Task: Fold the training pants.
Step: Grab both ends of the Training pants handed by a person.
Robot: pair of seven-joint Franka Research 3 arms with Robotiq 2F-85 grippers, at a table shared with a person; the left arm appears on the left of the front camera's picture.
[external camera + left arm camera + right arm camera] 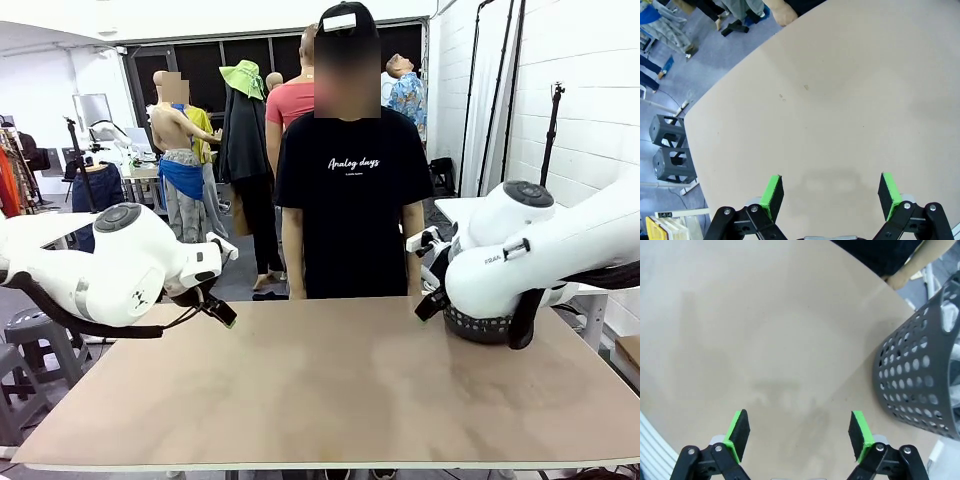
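Basket: dark grey mesh with round holes, standing on the right end of the table, close beside the right arm's wrist.
Basket contents: pale patches show through the holes on its far side in the right wrist view. I cannot tell whether that is cloth inside or the room behind it. From the front, the basket's mouth is hidden behind the right arm, and only its lower wall shows.
Training pants: I cannot tell where they lie. The basket's inside is the one place my eye cannot get into.
Left gripper: claw spread wide with its green pads far apart. It has hold of nothing and hangs over bare tabletop near the table's left edge.
Right gripper: claw just as wide, nothing between its pads, above bare tabletop with the basket just off to one side.
Person: stands in a black T-shirt at the far edge of the table. One hand shows at the table's edge in the left wrist view, cut off by the frame.
Hard to make out: the basket's rim runs out of the right wrist view.
Floor by the left edge: grey stools stand below the table.
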